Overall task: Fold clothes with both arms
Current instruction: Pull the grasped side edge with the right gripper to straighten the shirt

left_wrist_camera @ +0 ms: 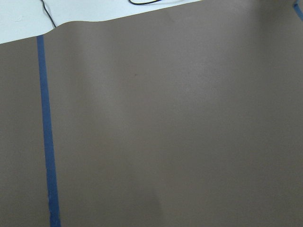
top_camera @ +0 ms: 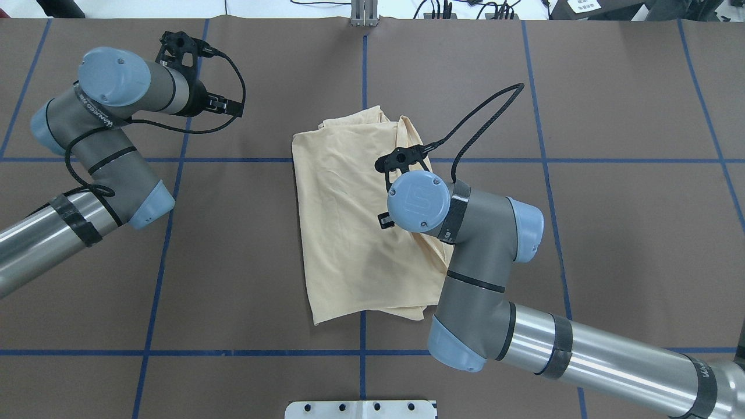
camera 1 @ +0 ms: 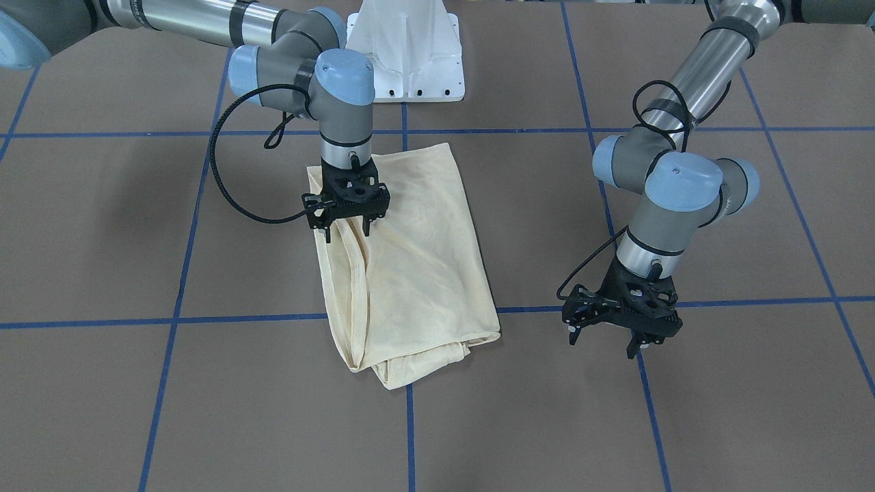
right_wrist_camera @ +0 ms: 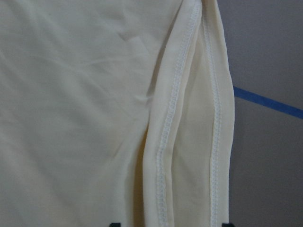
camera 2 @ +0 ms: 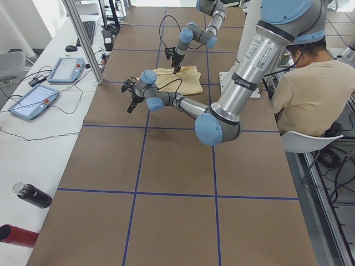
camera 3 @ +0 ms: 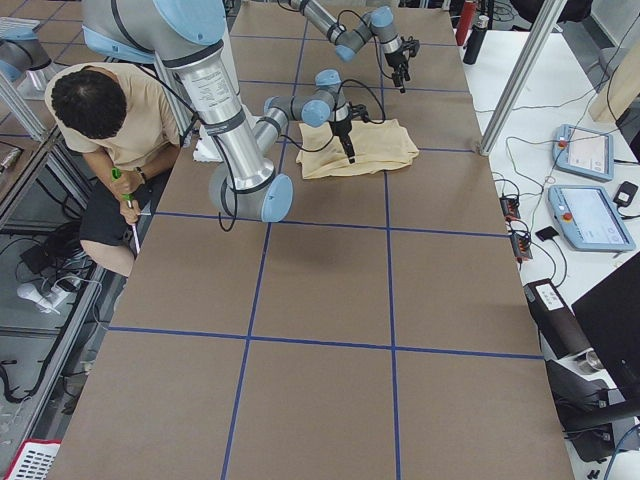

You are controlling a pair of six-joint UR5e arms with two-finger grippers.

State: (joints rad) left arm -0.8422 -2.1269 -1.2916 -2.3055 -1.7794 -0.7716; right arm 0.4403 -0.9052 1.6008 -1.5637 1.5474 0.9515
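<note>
The clothes are one pale cream-yellow shirt [camera 1: 417, 260], folded into a long rectangle on the brown table, also seen in the overhead view [top_camera: 349, 233]. No print shows. My right gripper [camera 1: 348, 231] points straight down over the shirt's long side edge on the robot's right, its fingers open. In the right wrist view two stitched hems [right_wrist_camera: 208, 123] run between the fingertips of that gripper [right_wrist_camera: 170, 223]. My left gripper [camera 1: 603, 345] hangs open above bare table, well off to the shirt's other side, holding nothing. The left wrist view shows only table.
The white pedestal base [camera 1: 410, 55] stands behind the shirt. Blue tape lines [camera 1: 239, 318] grid the brown table. A seated person [camera 2: 310, 83] is beside the robot. Tablets [camera 2: 66, 69] and bottles [camera 2: 33, 195] lie on the side bench.
</note>
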